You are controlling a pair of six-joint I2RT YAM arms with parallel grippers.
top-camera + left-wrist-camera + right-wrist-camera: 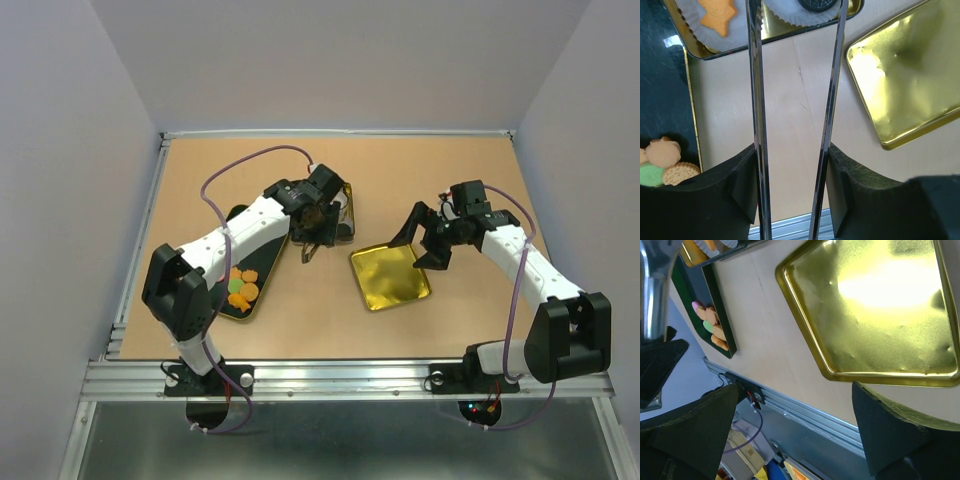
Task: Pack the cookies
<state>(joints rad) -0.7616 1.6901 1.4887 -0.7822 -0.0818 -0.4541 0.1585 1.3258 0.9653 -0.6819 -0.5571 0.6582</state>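
Several cookies (242,285), mostly orange with a pink and a green one, lie on a dark tray (228,215) at the left. They also show in the left wrist view (662,160) and the right wrist view (707,325). My left gripper (315,215) is part open, holding metal tongs (756,100), whose blades stand apart over the table and point at a gold tin (771,27); their tips are out of view. An orange star cookie (717,15) lies in a paper cup in that tin. My right gripper (430,245) is open and empty over the gold lid's (390,275) far right corner.
A dark round cookie (817,4) sits in another white cup in the tin. The gold lid (905,75) lies upside down to the right of the tin. The aluminium rail (805,415) runs along the table's near edge. Grey walls enclose the table.
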